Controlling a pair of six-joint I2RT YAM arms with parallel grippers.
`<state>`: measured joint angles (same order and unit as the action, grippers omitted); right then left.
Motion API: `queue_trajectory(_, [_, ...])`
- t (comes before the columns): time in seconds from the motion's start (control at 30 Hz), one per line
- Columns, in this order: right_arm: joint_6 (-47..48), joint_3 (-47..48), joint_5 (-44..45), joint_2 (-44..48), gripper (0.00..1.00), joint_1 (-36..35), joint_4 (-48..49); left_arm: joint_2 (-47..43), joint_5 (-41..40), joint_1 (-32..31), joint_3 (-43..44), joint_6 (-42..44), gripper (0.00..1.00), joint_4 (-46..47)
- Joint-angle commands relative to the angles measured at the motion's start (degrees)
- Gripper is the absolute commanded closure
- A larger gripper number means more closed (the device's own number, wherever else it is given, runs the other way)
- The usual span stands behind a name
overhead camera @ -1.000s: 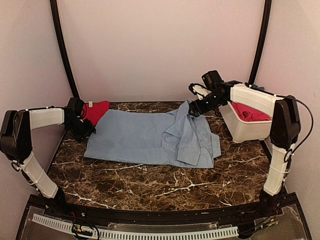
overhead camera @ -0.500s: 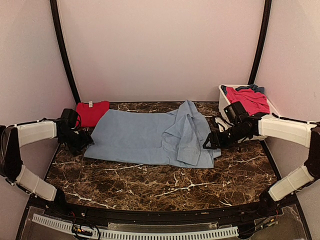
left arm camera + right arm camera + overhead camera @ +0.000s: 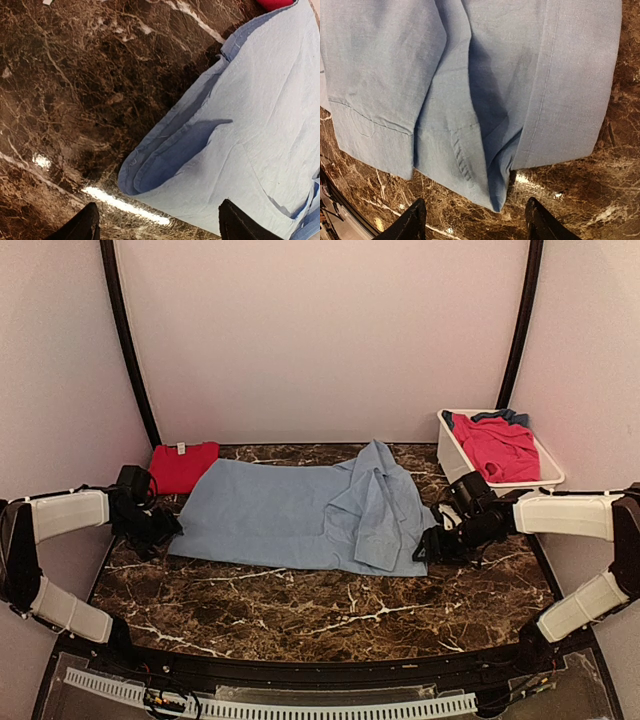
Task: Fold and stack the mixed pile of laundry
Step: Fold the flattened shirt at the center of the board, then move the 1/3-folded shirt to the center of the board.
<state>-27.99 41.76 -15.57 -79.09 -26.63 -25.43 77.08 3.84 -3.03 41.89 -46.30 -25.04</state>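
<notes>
We see the light-blue shirt (image 3: 290, 510) spread flat mid-frame; our left gripper (image 3: 160, 526) at its left edge and our right gripper (image 3: 427, 546) at its right edge both gape, grasping nothing.

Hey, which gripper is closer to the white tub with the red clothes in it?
Right. The right gripper sits just in front of the white tub, at the right edge of the light-blue shirt; the left gripper is far off at its left edge.
</notes>
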Motion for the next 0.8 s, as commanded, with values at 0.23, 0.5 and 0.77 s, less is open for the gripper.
queue_trajectory(0.23, [-2.7, -2.9, -3.7, -6.0, 0.48, -0.2, 10.8, 2.9, 4.0, 2.5, -5.2, 0.8, 0.23, 8.1])
queue_trajectory(0.5, [-2.7, -3.5, -3.4, -6.3, 0.82, -0.3, 11.0, 5.9, 4.2, 2.5, -6.2, -0.4, 0.59, 10.6])
queue_trajectory(0.77, [-3.2, -4.1, 5.0, 2.2, 1.0, -0.3, 4.0, -3.7, 3.8, 2.6, -7.6, -4.2, 1.0, 4.3])
